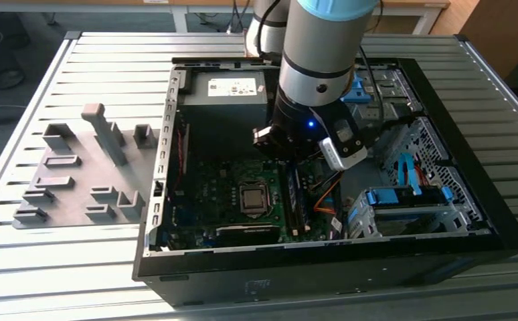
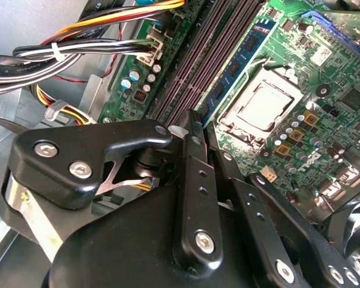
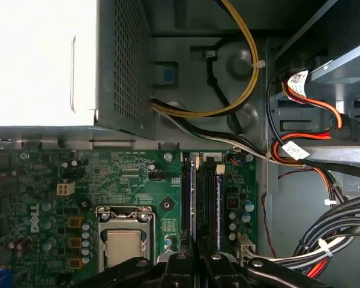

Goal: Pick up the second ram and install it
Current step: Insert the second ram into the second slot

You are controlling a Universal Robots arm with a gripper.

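The second ram [image 2: 237, 65] is a thin blue-green stick standing on edge along the memory slot nearest the CPU socket [image 2: 261, 108]. It runs straight in between my fingertips. In the first wrist view its blue top edge [image 3: 192, 198] disappears under the fingers. My gripper [image 2: 202, 127] [image 3: 196, 257] is shut on the stick's top edge. I cannot tell whether the stick is fully seated. In the exterior view the gripper [image 1: 306, 155] hangs low inside the open computer case, over the slots beside the CPU socket [image 1: 253, 198].
Grey plastic holder blocks [image 1: 85, 177] stand on the table at the exterior view's left, outside the case. Bundled cables [image 2: 78, 54] [image 3: 312, 240] run close beside the slots. A power supply [image 1: 227, 87] [image 3: 42, 60] and a drive cage [image 1: 402, 207] flank the motherboard.
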